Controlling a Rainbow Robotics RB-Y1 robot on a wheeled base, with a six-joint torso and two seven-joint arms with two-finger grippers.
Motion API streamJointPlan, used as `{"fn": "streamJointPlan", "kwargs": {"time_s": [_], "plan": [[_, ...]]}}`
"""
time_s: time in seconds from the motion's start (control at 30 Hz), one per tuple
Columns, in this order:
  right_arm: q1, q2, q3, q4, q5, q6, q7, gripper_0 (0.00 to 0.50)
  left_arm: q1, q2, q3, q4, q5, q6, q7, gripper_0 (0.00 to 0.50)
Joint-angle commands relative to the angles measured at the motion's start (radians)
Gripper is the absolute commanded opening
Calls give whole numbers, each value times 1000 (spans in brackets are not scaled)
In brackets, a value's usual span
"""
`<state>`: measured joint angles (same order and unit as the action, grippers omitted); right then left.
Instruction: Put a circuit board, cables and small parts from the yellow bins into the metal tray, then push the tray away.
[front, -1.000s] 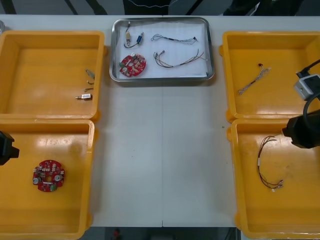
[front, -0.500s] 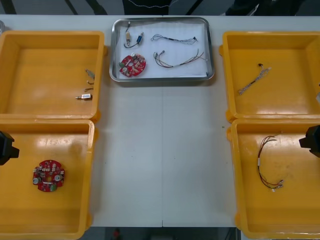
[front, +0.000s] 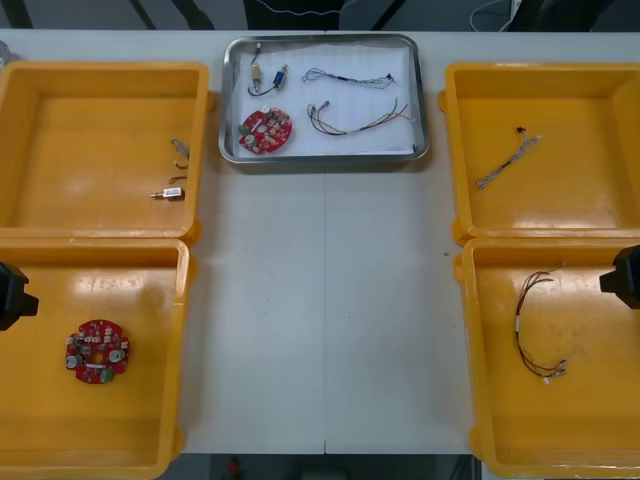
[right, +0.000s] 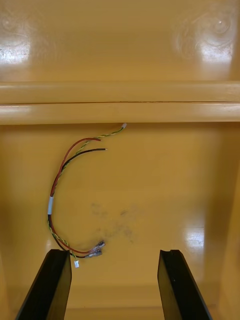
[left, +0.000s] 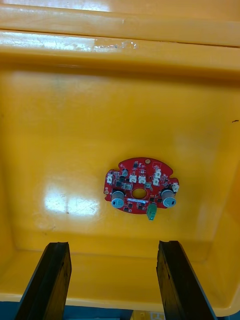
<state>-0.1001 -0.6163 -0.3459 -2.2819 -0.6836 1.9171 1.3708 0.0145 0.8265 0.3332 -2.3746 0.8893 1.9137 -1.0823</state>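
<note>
Both my tools idle, wide open, gripping nothing.
L tool (left: 112, 245) hangs over near-left bin (front: 150, 420) above a red board (left: 140, 187); R tool (right: 112, 252) over near-right bin (front: 580, 430) by the red-yellow cable (right: 50, 202). R tool has drawn back to the edge vs 1 s ago. Loaded tray (front: 228, 100) sits at the surface's (front: 320, 300) far side.

Open table (front: 325, 320) between yellow bins (front: 100, 110); tray (front: 330, 156) beyond

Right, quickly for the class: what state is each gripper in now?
Left gripper: open, holding nothing, near the circuit board.
Right gripper: open, holding nothing, near the red and yellow cable.
</note>
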Motion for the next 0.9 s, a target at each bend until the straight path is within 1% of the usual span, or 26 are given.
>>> {"fn": "streamJointPlan", "kwargs": {"time_s": [0.03,0.27,0.9], "plan": [[19,-34,-18,-10,-22,3,-91,500,16,40,30,-5,7,6,-87,500],[43,-31,-11,-10,-28,3,-93,500,16,40,30,-5,7,6,-87,500],[43,-31,-11,-10,-28,3,-93,500,16,40,30,-5,7,6,-87,500]]}}
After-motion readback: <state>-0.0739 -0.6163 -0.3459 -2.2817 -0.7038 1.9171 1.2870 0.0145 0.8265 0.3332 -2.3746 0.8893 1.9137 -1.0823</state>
